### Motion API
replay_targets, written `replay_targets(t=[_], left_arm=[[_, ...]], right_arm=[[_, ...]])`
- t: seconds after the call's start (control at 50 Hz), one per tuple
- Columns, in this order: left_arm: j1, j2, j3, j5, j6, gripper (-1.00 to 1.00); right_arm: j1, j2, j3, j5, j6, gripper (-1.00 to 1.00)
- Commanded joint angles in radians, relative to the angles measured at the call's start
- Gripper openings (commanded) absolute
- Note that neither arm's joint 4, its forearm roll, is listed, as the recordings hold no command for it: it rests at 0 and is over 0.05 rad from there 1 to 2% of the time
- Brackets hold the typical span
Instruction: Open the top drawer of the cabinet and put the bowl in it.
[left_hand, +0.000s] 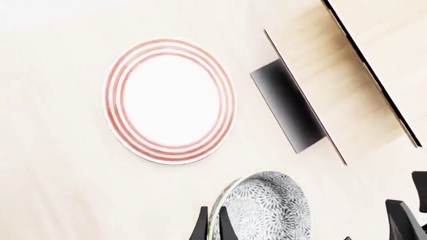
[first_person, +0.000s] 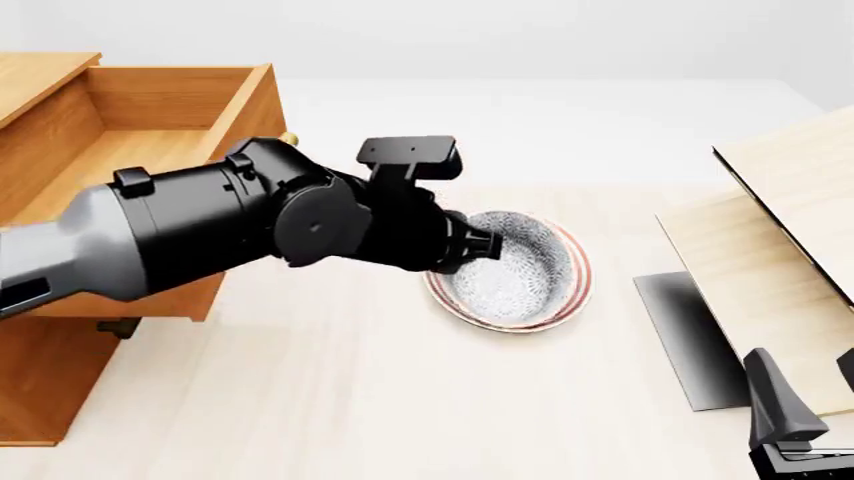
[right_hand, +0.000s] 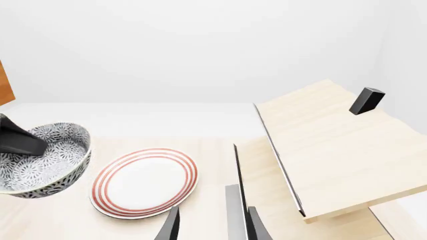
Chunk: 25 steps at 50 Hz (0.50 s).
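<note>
The orange-brown cabinet (first_person: 47, 385) stands at the left with its top drawer (first_person: 147, 150) pulled out and open. My left gripper (first_person: 478, 245) is shut on the rim of the grey-and-white speckled bowl (first_person: 521, 270). It holds the bowl tilted in the air over the plate, to the right of the drawer. In the left wrist view the bowl (left_hand: 267, 207) sits with its rim between my fingers (left_hand: 200, 227). The right wrist view shows the bowl (right_hand: 50, 167) lifted off the table. My right gripper (right_hand: 213, 229) is open and empty at the front right (first_person: 801, 420).
A flat white red-ringed plate (left_hand: 169, 100) lies on the table under the bowl; it also shows in the right wrist view (right_hand: 143, 182). A pale light-wood structure (first_person: 787, 230) with a dark base panel (first_person: 687, 335) stands at the right. A small black block (right_hand: 367, 100) sits on it.
</note>
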Motion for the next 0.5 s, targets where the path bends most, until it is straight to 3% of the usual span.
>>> replay_targets(t=[0.02, 0.5], left_arm=[[0.055, 0.004, -0.141, 0.115, 0.046, -1.00], [0.177, 0.088, -0.467, 0.352, 0.108, -1.00]], right_arm=[[0.000, -0.001, 0.001, 0.000, 0.000, 1.00], [0.000, -0.001, 0.001, 0.000, 0.000, 1.00]])
